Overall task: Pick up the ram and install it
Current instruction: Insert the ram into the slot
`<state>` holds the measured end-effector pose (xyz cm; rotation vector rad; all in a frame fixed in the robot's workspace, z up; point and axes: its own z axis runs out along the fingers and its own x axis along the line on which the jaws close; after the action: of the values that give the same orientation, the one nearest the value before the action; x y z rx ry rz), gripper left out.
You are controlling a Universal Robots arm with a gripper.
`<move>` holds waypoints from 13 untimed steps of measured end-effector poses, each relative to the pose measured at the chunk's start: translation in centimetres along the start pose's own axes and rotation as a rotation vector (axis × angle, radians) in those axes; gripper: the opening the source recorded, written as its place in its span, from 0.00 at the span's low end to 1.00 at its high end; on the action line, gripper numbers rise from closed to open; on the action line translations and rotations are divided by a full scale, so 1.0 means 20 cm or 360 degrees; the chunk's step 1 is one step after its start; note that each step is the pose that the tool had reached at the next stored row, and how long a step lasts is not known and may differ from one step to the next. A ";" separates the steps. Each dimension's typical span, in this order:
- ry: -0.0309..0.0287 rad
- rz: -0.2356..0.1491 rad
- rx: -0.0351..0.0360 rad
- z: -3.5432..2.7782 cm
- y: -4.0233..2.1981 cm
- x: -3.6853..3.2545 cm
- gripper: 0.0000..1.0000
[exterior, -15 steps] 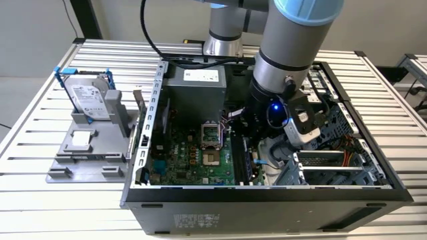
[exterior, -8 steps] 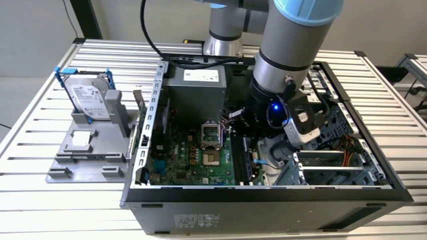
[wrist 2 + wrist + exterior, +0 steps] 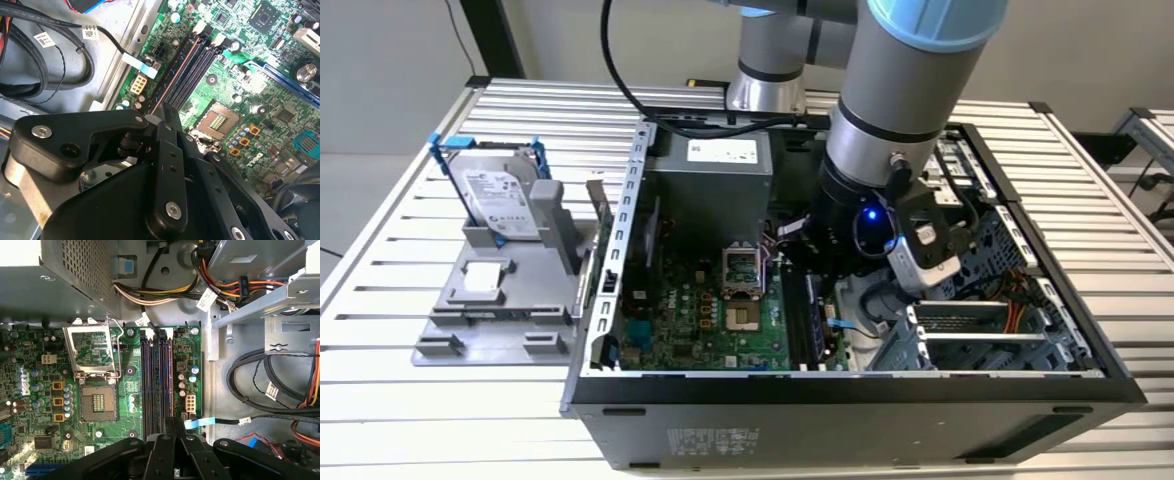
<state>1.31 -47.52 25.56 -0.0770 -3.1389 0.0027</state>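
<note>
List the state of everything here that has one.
Computer case, side panel off, interior exposed.
CPU socket, empty, with its cover frame flipped up.
Hard drive, upright in the gray holder, outside the case.
Gripper, down inside the case, over the memory slots.

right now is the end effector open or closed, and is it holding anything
End effector: closed, fingertips together just above the memory slots; whether anything thin is pinched between them cannot be told.
</note>
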 end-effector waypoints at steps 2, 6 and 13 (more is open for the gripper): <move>0.00000 0.0000 0.0000 0.000 0.000 0.000 0.00; 0.00000 0.0000 0.0000 0.000 0.000 0.000 0.00; -0.00001 -0.0082 0.0000 0.000 0.000 0.000 0.00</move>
<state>1.31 -47.52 25.57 0.0038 -3.1399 0.0028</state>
